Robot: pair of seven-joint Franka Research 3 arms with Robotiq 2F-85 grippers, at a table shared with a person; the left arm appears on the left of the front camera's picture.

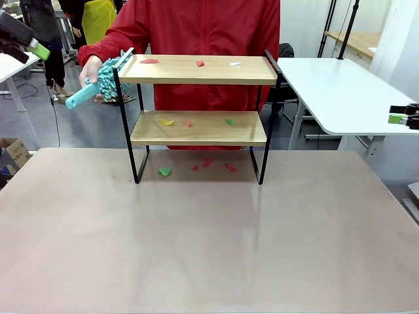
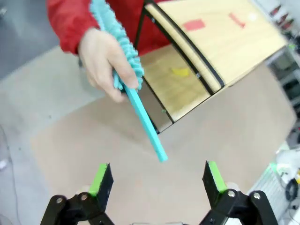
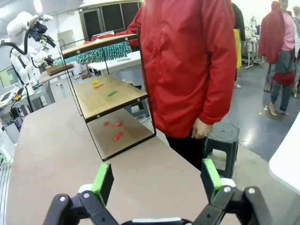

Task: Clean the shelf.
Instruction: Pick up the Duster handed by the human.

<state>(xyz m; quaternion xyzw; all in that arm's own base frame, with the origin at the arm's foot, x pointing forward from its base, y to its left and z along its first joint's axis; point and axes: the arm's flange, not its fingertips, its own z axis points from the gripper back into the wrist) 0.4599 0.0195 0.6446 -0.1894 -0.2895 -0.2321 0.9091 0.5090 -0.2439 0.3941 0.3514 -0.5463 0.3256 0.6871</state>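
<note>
Shelf point(image 1: 177, 69) stands upright on the far half of the tabletop point(image 1: 209, 248), directly in front of a person in a red jacket point(image 1: 196, 26) at the far side. Small paper scraps point(image 1: 200, 63) lie on it: two red and one white on the top board, and a yellow, an orange and a green one on the lower board. More green and red ones lie on the tabletop beneath the frame. The person's hand point(image 1: 90, 69) holds a teal duster point(image 1: 108, 78) at the shelf's left end. Its fluffy head is beside the top board's raised side rail, and its plain handle points down and away from the shelf. Left tool point(image 2: 158, 180) hangs high, up and to the left of the shelf, jaws spread wide with nothing between the green pads point(image 2: 99, 178); the tip of the duster handle is just beyond them. Right tool point(image 3: 157, 180) sits off to the right of the shelf, well apart from it, likewise wide open and empty.
</note>
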